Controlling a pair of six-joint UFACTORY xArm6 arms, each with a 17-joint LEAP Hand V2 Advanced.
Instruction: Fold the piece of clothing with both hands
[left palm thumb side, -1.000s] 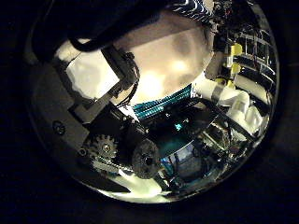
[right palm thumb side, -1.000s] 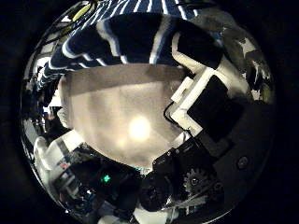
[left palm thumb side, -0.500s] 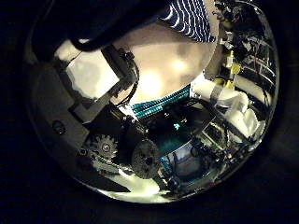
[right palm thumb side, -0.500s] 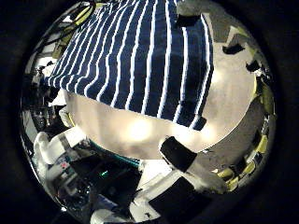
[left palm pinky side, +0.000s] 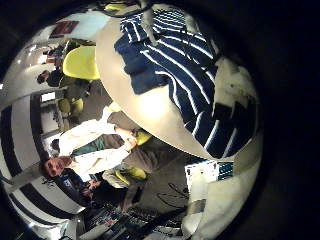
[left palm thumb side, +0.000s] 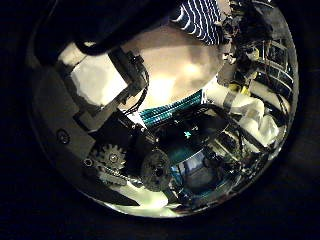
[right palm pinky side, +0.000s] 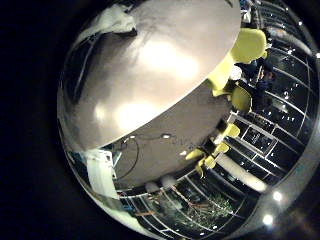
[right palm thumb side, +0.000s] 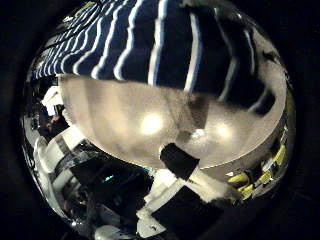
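Bit of a shift since half a second ago: right thumb side palm view now much closer to the striped top (right palm thumb side: 150, 45), with stripes filling the far side of the view instead of the whole hem showing. Hardly any change on the left thumb side, just a sliver of stripes (left palm thumb side: 200, 15) at the edge as before.

Right hand (right palm thumb side: 190, 170): relaxed, fingers sticking out over bare table (right palm thumb side: 140, 120), gripping nothing. Left hand (left palm thumb side: 110, 90): holding the striped top, cloth between fingers and palm.

Lying out on the round table (left palm pinky side: 150, 105), that top (left palm pinky side: 175, 60), a bit rumpled, part of it reaching up into the left palm. Nothing but bare tabletop (right palm pinky side: 150, 70) off the right hand's little finger side.

Progress-wise: looks like early days. No tidy fold to be seen, just part of the cloth picked up in the left hand. Can't rule out one rough fold already in there, too bunched to tell. Still to do, by the look of it: get both hands on an edge, lift, carry over, flatten.
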